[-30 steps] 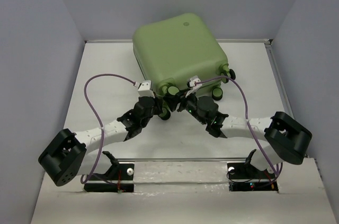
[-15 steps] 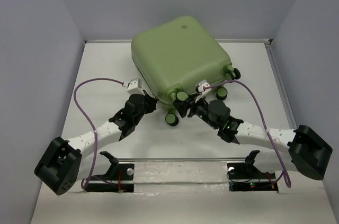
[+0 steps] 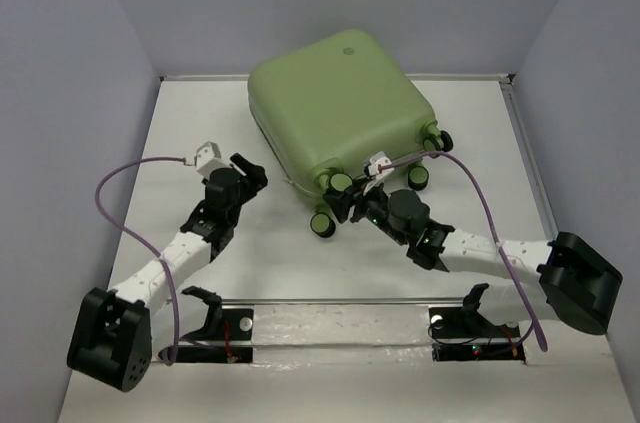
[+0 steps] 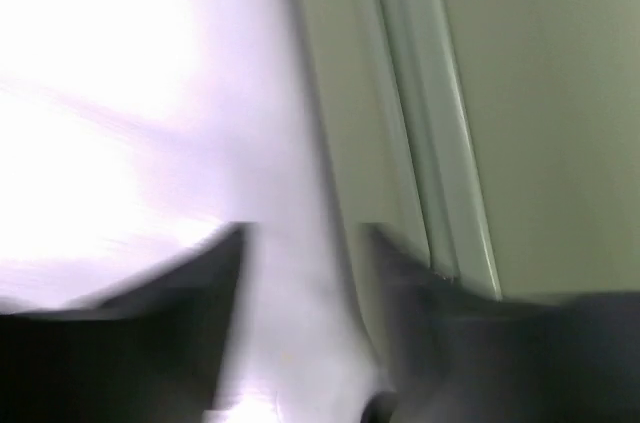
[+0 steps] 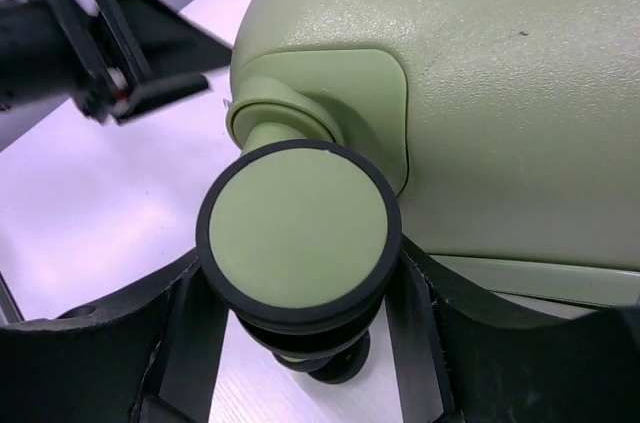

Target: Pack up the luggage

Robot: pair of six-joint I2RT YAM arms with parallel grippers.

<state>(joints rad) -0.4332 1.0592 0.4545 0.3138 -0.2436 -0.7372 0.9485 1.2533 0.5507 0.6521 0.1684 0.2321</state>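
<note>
Light-green hard-shell suitcase [image 3: 340,108] closed on white table [image 3: 185,118], right gripper [image 5: 300,288] clamped on green-and-black wheel [image 5: 297,228], left gripper [image 4: 303,253] parted, empty, beside shell.

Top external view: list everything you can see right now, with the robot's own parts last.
luggage: one, light green, closed, far centre of the table
wheels: four showing, green with black rims, on the luggage's near edge
table: one, white, under everything
walls: three, pale grey, around the table
cables: two, purple, one looping off each arm
mounting rail: one, silver, near edge
left gripper: black, open, apart from the luggage, left of it
right gripper: black, closed around one of the wheels
</note>
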